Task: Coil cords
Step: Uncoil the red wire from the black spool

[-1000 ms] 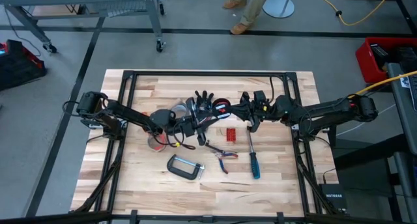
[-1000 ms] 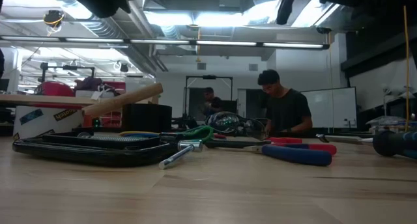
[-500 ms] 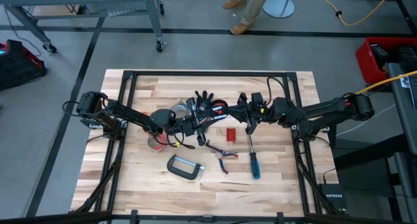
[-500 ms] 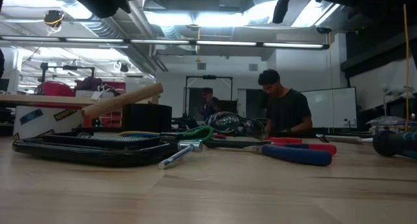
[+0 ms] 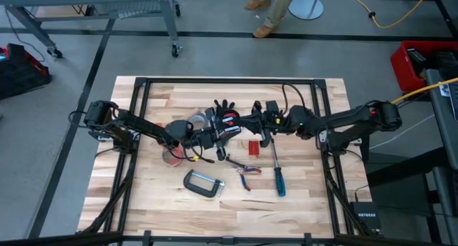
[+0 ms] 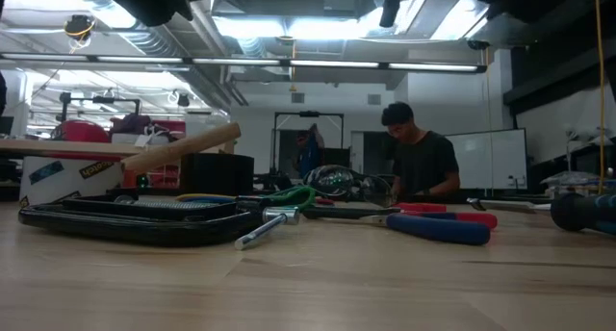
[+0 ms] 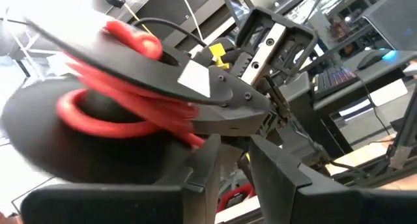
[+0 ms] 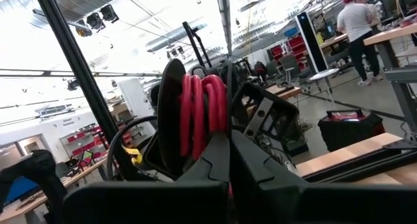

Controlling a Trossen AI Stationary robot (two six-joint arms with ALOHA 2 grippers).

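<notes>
Left pincer [image 5: 215, 135] grips the red cord coil [image 5: 229, 122] mid-bench while the right pincer [image 5: 252, 123], shut, pinches it too (loops could spring loose if either slips).

The high view looks straight down on the whole pale wooden table [image 5: 143, 203] and both arms. The low view sits at tabletop height, facing level across the boards into the room. Each wrist view looks close along its own fingers — both share the coiled red cord [image 7: 124, 110] [image 8: 203, 110].
</notes>
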